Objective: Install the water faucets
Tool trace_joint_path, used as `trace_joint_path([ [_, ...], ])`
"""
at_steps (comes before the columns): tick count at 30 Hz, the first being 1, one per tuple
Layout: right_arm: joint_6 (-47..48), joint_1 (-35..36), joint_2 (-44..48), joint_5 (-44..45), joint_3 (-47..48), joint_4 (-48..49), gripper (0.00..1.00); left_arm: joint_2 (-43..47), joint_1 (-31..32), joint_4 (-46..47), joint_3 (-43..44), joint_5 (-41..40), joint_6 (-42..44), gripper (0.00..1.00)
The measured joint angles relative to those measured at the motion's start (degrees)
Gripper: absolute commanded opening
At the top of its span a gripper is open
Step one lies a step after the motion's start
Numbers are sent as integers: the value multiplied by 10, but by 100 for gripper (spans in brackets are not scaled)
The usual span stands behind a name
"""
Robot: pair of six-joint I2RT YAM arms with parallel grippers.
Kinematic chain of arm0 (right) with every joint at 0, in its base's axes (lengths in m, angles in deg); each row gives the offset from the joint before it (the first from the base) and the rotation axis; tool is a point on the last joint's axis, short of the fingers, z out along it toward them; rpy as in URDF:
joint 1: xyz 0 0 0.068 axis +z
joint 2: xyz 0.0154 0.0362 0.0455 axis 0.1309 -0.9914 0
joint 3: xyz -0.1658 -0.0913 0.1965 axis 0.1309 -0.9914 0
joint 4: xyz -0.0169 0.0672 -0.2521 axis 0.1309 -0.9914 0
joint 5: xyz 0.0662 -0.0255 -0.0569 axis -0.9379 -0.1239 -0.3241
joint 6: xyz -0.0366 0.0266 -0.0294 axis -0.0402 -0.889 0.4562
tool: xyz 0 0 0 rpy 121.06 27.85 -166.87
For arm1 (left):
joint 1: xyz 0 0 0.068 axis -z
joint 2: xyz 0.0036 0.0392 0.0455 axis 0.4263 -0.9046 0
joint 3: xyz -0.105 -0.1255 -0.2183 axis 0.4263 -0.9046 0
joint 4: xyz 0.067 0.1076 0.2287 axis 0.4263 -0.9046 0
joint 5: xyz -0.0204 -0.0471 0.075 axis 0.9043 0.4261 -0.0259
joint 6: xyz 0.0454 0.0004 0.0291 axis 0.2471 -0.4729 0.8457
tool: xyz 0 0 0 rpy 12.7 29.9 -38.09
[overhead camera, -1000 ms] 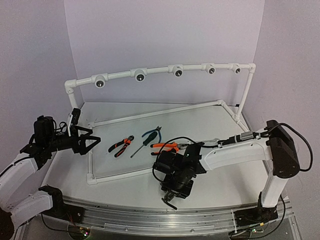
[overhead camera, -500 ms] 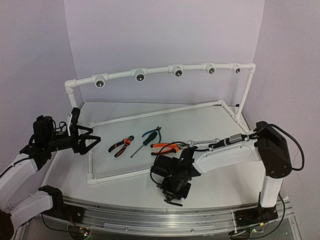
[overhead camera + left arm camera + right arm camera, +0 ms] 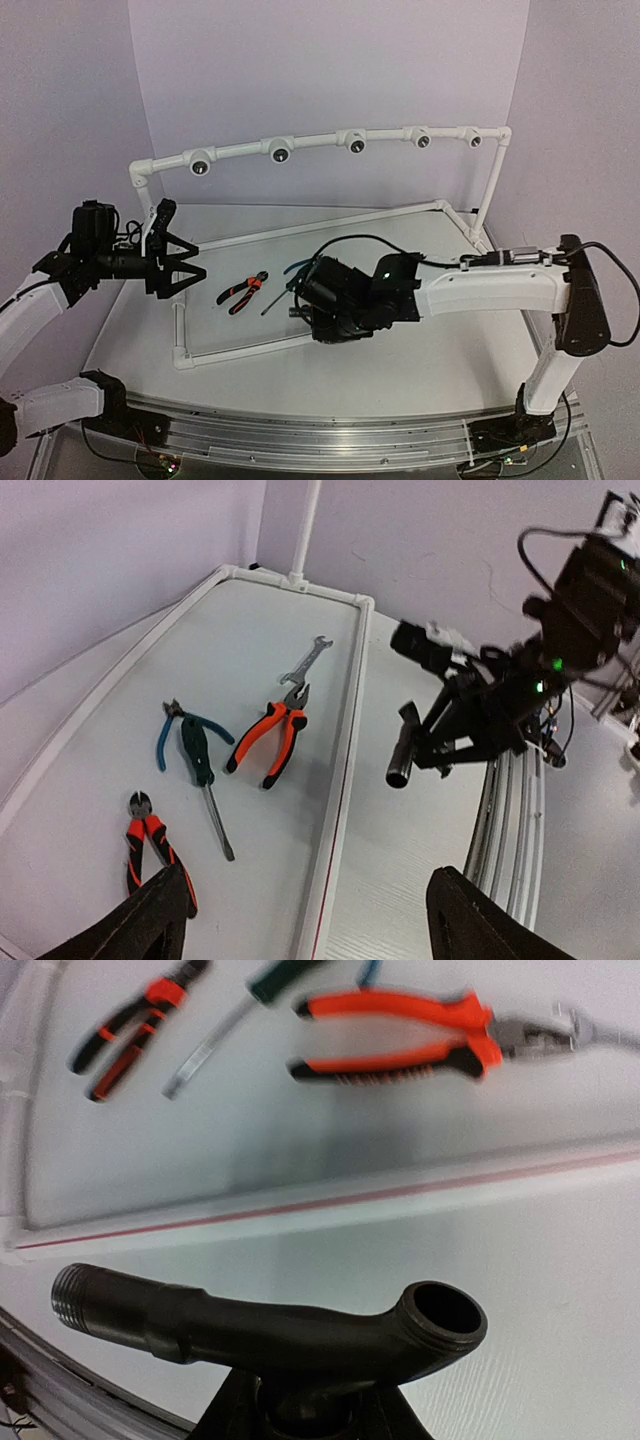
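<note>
1. While my right gripper (image 3: 305, 1405) hangs low over the near strip of the table (image 3: 520, 1290), its fingers are pinched on the water faucet (image 3: 270, 1325) from above. They clamp the stubby middle of the body, and that leaves both ends free.
2. The tap lies sideways in my grip, threaded end pointing left, open round mouth to the right. I reckon the thread is left bare because that end has to go into a socket.
3. Just beyond it runs the near rail of the white pipe frame (image 3: 300, 1205). The tap rides above it, not touching.
4. Inside the frame the tools lie flat: orange pliers (image 3: 400, 1035), a green-handled screwdriver (image 3: 205, 780), small cutters (image 3: 150, 845) and a wrench (image 3: 305, 660). None is in my way.
5. Over at the frame's left end, my left gripper (image 3: 310, 920) hovers with its fingers (image 3: 150, 920) spread wide and nothing between them. It faces along the near rail towards the tap, ready to steady it or take it over, I'd guess.
6. Farthest back stands the raised pipe (image 3: 240, 150) with its row of round sockets (image 3: 281, 152). I see no tap in any of them, so the fitting itself hasn't begun and the tap is well apart from them.
</note>
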Motion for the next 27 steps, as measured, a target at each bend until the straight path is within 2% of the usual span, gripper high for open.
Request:
trace_joint_path([
  [6, 178, 6, 62, 72, 100, 60, 0, -41, 95, -117, 183, -44, 172, 92],
  [10, 256, 6, 59, 89, 160, 97, 0, -70, 190, -125, 267, -143, 292, 90],
  [13, 293, 6, 43, 92, 201, 111, 0, -84, 262, -97, 281, -226, 394, 87],
  [16, 315, 6, 24, 90, 231, 120, 0, -97, 303, -66, 280, -288, 485, 80],
  [20, 328, 6, 6, 85, 245, 128, 0, -102, 311, -17, 266, -338, 557, 71],
  [23, 331, 6, -2, 84, 247, 132, 0, -103, 311, 8, 259, -354, 576, 64],
  [27, 339, 5, -5, 83, 248, 143, 0, -105, 311, 18, 253, -365, 596, 61],
])
